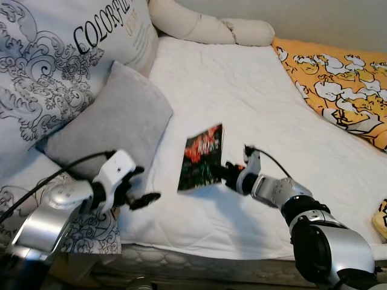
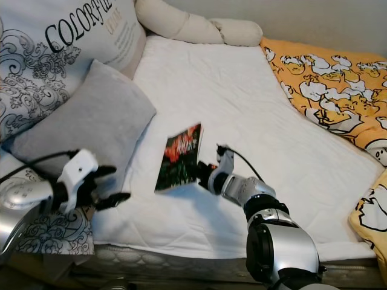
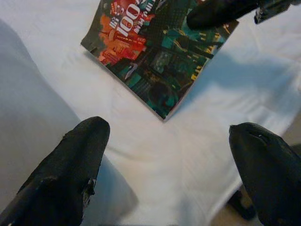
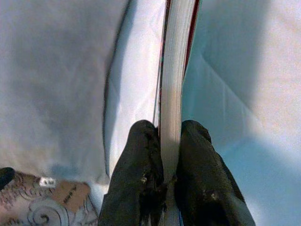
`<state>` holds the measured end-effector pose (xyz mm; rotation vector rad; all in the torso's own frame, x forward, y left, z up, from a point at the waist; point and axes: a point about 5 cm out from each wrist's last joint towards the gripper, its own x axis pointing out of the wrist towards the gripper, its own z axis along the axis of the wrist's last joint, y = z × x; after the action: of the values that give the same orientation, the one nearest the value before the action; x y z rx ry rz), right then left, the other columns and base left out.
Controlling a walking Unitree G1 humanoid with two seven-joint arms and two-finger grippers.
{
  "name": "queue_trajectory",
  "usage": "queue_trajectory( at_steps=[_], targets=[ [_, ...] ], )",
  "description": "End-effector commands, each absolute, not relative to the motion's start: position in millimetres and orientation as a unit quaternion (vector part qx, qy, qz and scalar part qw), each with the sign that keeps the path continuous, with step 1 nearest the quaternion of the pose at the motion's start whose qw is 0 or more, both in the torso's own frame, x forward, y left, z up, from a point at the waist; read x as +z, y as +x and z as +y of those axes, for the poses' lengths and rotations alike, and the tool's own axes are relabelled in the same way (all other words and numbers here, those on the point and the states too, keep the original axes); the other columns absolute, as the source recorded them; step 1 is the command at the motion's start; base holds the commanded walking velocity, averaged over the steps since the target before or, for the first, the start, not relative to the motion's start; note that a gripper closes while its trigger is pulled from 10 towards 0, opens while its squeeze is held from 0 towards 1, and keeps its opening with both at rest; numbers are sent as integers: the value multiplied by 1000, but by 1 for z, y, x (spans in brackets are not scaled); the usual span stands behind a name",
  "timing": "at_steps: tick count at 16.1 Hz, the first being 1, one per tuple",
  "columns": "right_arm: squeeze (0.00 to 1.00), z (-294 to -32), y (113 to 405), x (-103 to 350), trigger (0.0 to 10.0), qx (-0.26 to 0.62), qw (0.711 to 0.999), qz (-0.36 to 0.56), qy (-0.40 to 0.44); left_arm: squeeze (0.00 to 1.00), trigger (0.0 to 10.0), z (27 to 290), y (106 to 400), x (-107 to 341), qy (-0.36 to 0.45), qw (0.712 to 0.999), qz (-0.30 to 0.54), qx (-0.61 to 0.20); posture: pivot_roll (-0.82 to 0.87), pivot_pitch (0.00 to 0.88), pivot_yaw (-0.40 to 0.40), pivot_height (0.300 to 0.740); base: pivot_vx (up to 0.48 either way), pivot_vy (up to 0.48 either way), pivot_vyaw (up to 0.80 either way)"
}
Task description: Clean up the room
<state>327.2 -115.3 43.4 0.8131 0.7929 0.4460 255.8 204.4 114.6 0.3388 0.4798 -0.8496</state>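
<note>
Book (image 1: 202,157) is pinched by its edge in the right gripper (image 4: 170,141), above the bed (image 1: 254,96).

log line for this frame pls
right claw: shut on book, lifted off white bed | left claw: open, empty, beside grey pillow | stage: book pickup

The big patterned pillow (image 1: 54,54) reads "COLORFUL"; the book (image 3: 160,56) cover shows a white "100".
</note>
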Motion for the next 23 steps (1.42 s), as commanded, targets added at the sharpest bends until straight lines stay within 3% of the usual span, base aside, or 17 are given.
queue_trajectory(
  at_steps=[1,2,3,4,10,20,23],
  targets=[
    [0,-120,334,50,10000,212,834,355,366,0,10000,204,252,121,163,868,223,-412,215,0,-93,740,0,0,0],
    [192,-123,331,44,10000,195,839,362,358,0,10000,206,248,122,165,867,228,-412,224,0,-95,740,0,0,0],
    [663,-125,330,42,10000,184,841,364,357,0,10000,207,245,123,166,867,230,-410,240,0,-98,740,0,0,0],
    [1000,-126,329,39,10000,172,846,364,349,0,10000,209,242,124,166,865,237,-410,262,0,-101,740,0,0,0],
    [1000,-141,325,26,10000,104,872,373,299,0,10000,211,226,125,161,857,261,-413,297,0,-85,740,0,0,0],
    [1000,-177,314,22,10000,130,874,355,304,0,10000,184,250,118,133,875,220,-411,173,0,-70,740,0,0,0],
    [1000,-196,316,37,10000,134,944,232,194,0,10000,181,264,119,87,944,149,-282,93,0,-44,740,0,0,0]
  ],
)
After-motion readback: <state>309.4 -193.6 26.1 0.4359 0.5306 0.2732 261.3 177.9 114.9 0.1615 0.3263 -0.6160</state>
